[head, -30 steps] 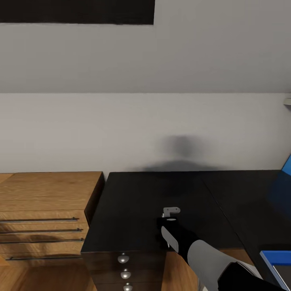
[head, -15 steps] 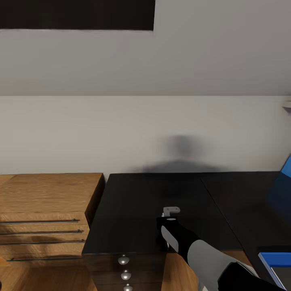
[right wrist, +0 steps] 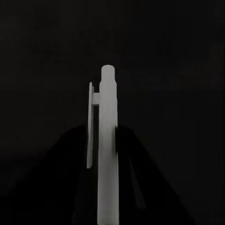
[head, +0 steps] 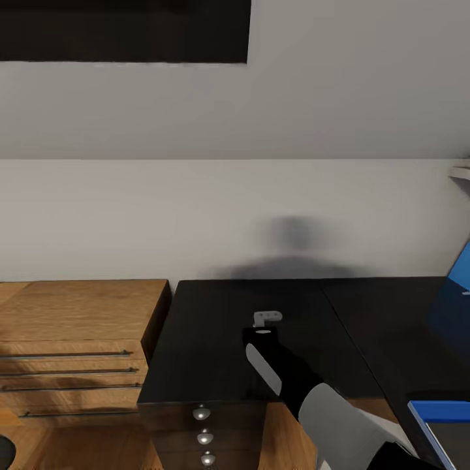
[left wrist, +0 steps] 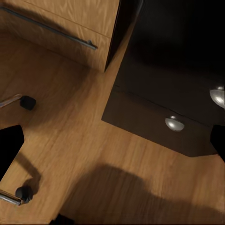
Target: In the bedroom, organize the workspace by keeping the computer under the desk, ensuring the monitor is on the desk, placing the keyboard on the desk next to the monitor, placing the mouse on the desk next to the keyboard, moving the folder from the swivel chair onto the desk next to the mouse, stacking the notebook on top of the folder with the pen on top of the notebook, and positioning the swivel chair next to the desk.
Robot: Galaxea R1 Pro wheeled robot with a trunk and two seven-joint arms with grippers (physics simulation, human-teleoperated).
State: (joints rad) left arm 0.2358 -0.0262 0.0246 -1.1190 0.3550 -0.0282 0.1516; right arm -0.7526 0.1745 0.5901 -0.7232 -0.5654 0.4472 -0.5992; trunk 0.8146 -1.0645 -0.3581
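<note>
Holding the pen over the desk, your right gripper has its fingers closed on the barrel, and the clip end sticks out ahead of the fingertips above the bare black top. The right wrist view looks straight along the pen, with the dark fingers pressed against it from both sides and nothing but black desk surface behind it. You carry it out over the desk because it has to end on top of the notebook, and this stretch of desk has no notebook on it. A blue slab sits at the near right edge of the head view, and more blue shows at the far right, partly cut off; I cannot tell from here which of them is the notebook, or whether a grey folder lies under either.

Your left wrist camera looks down at the wooden floor, the corner of the desk's drawer unit with its round knobs, the light wooden dresser beside it, and two castors of the swivel chair. Whether the left gripper is wide or closed, I cannot tell.

My reading is that the pen goes down last, once folder and notebook are stacked, so you likely need to turn toward the blue things on your right. The pen is thin and smooth; a gentle release low over the cover should stop it rolling off.
</note>
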